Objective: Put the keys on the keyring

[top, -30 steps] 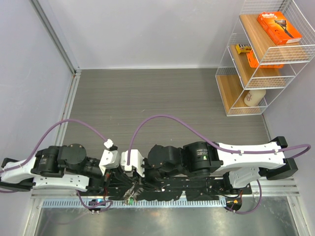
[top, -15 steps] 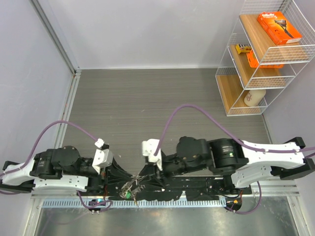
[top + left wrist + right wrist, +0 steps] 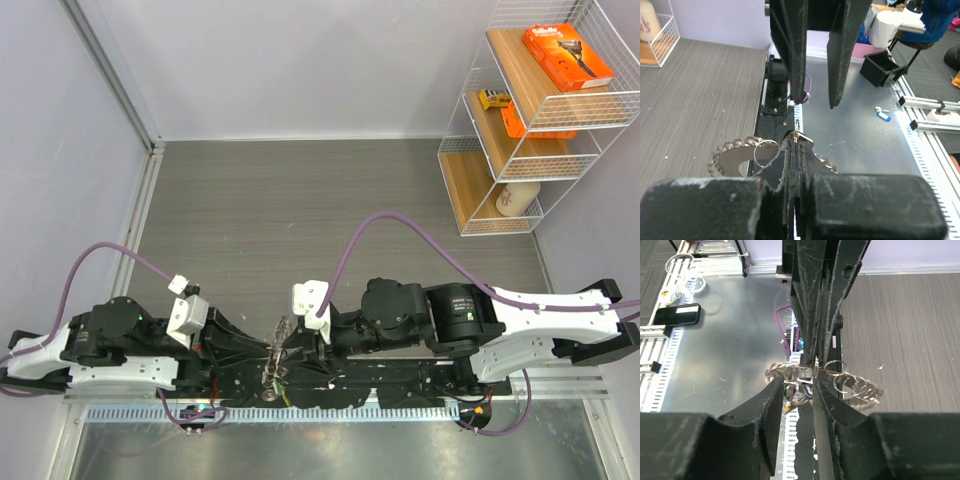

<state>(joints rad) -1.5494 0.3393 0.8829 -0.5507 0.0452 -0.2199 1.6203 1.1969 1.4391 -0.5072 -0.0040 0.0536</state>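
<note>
The keyring (image 3: 275, 354) is a flat, toothed silver disc with several small wire rings round it. It hangs between the two arms at the near table edge. My left gripper (image 3: 798, 138) is shut on the keyring (image 3: 735, 152), which it pinches at its tips. My right gripper (image 3: 797, 386) stands open, both fingertips just short of the keyring (image 3: 790, 372), without clamping it. A small dark, yellowish key (image 3: 796, 399) dangles below the disc beside a bit of green. In the top view the left gripper (image 3: 258, 352) and right gripper (image 3: 290, 342) face each other.
A white wire shelf (image 3: 520, 120) at the back right holds an orange box (image 3: 567, 56) and a bottle (image 3: 517, 198). A blue tag (image 3: 883, 116) and a black box (image 3: 881, 67) lie on the metal plate. A phone (image 3: 677, 315) lies further off.
My right gripper has opened and its arm has drawn back to the right. The left arm has shifted left, still shut on the keyring, which now hangs more upright between the two grippers.
</note>
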